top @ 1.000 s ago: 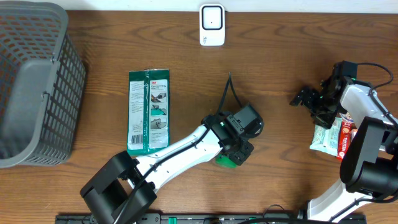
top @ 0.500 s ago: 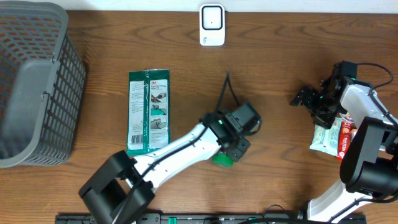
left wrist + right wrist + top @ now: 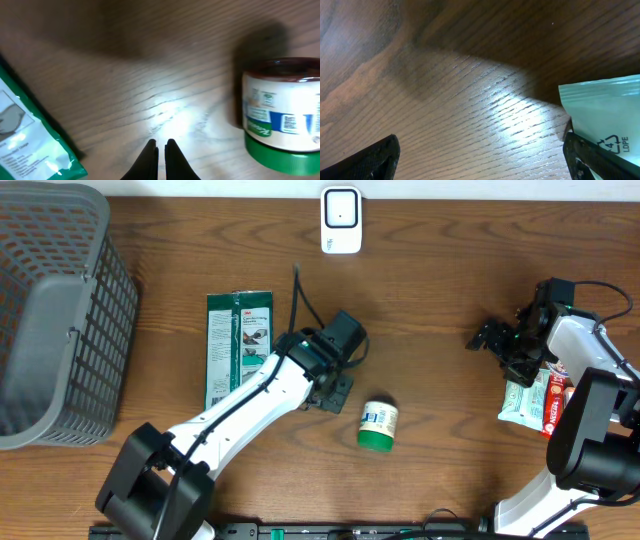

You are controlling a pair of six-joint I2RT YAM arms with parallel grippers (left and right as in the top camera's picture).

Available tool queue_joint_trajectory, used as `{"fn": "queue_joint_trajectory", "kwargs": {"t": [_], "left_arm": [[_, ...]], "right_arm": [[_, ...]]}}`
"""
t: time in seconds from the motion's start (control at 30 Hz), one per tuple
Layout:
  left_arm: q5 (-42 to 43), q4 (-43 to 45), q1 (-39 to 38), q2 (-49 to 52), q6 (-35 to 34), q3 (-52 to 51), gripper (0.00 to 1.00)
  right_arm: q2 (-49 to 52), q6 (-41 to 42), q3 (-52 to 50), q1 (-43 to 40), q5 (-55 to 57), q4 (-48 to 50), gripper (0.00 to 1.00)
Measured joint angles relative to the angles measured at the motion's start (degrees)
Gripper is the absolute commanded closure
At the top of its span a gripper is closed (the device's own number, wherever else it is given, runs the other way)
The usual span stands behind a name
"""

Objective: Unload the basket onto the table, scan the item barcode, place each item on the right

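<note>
Quick headcount across the table (image 3: pixel 450 280): one grey mesh basket (image 3: pixel 60 320) on the left, just the one. One white scanner (image 3: pixel 340 220) up top. Soft packs now: one green packet (image 3: pixel 238 355) in the middle, then on the right one pale pouch (image 3: pixel 522 402) and one red pack (image 3: pixel 556 405), so that's three in all. One jar (image 3: pixel 378 425) with a green lid. And two arms, the left arm (image 3: pixel 255 390) and the right arm (image 3: pixel 585 345).

Mock shop checkout, barcode scanner (image 3: pixel 341 220), mesh basket (image 3: pixel 112 285), packaged goods (image 3: pixel 239 358) on wooden table (image 3: pixel 450 300)
</note>
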Motion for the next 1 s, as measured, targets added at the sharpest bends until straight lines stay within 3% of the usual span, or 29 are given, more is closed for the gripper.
{"fn": "queue_joint_trajectory", "kwargs": {"t": [0.3,1.0], "left_arm": [[4.6,7.6,0.0,1.2,-1.6,-5.3,0.92],[10.8,10.9,0.0,1.2,-2.7,-6.4,0.93]], "right_arm": [[0.0,0.0,0.0,0.0,0.0,0.0,0.01],[0.0,0.0,0.0,0.0,0.0,0.0,0.01]]}}
